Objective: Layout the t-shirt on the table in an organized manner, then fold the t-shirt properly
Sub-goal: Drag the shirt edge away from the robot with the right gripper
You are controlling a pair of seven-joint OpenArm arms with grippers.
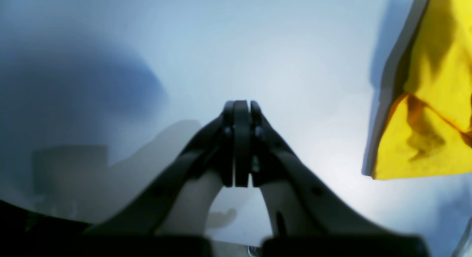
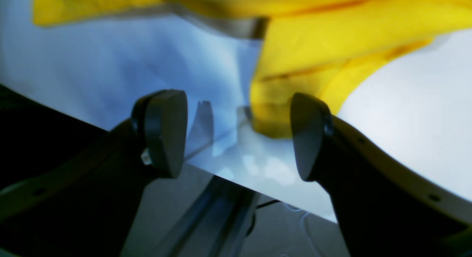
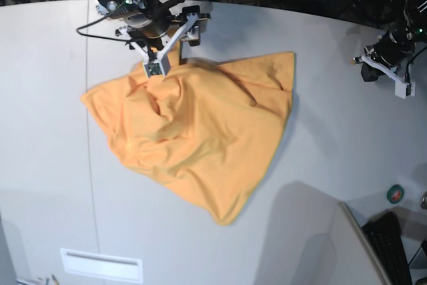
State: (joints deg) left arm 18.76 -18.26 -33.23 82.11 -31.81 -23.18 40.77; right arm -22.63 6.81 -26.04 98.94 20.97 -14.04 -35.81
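T-shirt (image 3: 193, 138) sprawls rumpled mid-frame on the table (image 3: 333, 138); right gripper (image 3: 175, 48) gapes wide at its upper edge. Left gripper (image 3: 387, 75), pinched closed and empty, sits far right; green tape roll (image 3: 395, 193) lower right.

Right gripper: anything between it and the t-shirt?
Nothing visible. The right gripper is open at the t-shirt's far edge; the right wrist view shows only bare table between its fingertips and the bunched cloth. The left gripper is shut, off to the side above bare table.
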